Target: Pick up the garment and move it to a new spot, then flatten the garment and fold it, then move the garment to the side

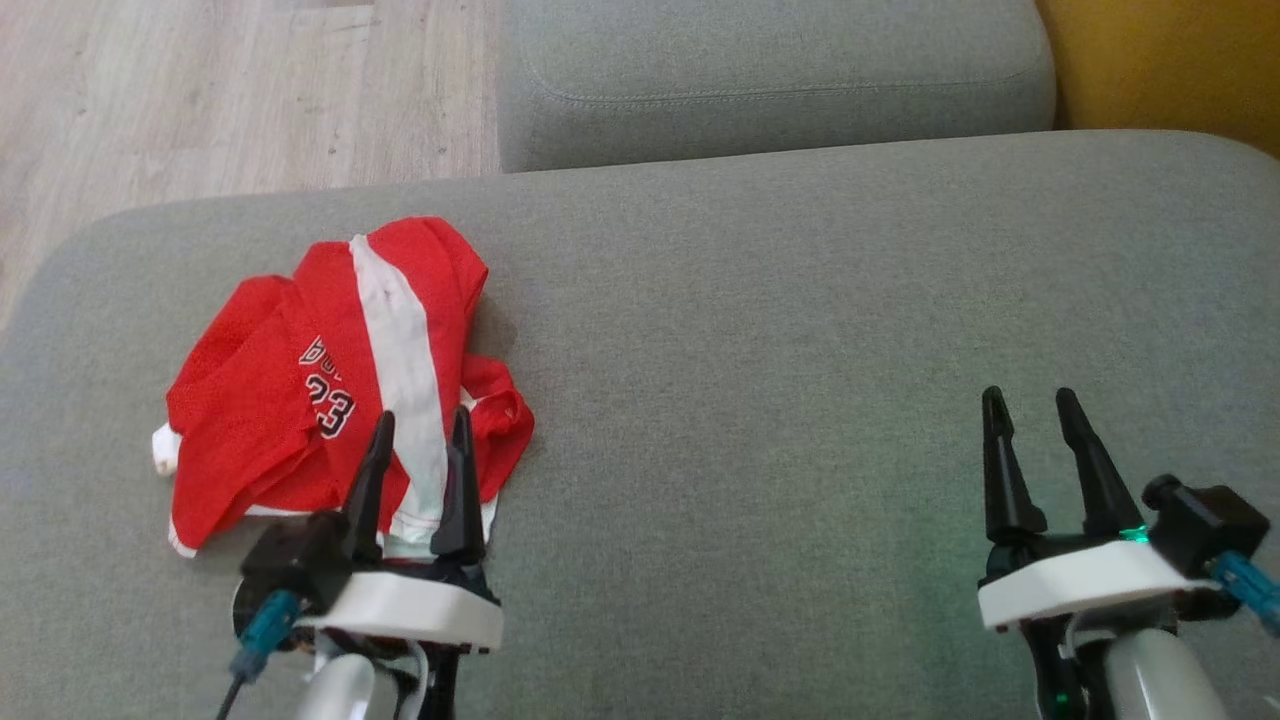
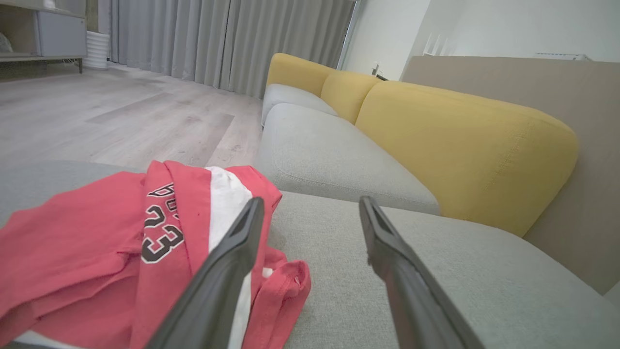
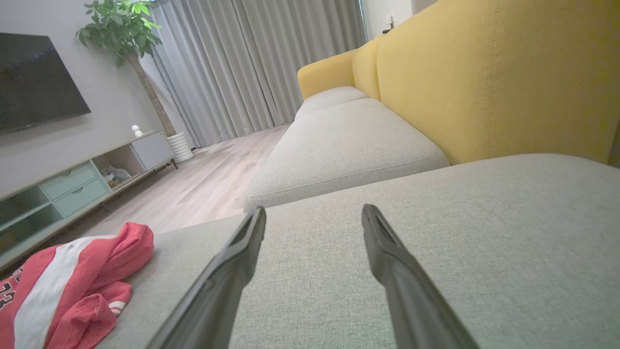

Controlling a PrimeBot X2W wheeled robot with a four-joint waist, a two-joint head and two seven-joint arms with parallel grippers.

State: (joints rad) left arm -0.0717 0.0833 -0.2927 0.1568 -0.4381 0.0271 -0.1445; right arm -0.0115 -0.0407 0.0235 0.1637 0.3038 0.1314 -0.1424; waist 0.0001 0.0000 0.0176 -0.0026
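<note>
The garment (image 1: 320,380) is a red jersey with a white stripe and the number 23, lying crumpled on the left part of the grey sofa seat (image 1: 760,380). My left gripper (image 1: 423,423) hovers open over the garment's near right edge, with nothing between its fingers. In the left wrist view the garment (image 2: 97,242) spreads to the left of the open left gripper (image 2: 310,206). Far off to the right, my right gripper (image 1: 1030,402) stands open above bare cushion. The right wrist view has the garment (image 3: 72,286) at its lower left, well away from the right gripper (image 3: 314,213).
A second grey seat cushion (image 1: 770,80) lies beyond the first, with a seam between them. Yellow backrests (image 2: 465,145) line the right side. Wooden floor (image 1: 230,90) lies past the cushion's far left edge. A TV cabinet (image 3: 72,184) and a potted plant (image 3: 121,29) stand across the room.
</note>
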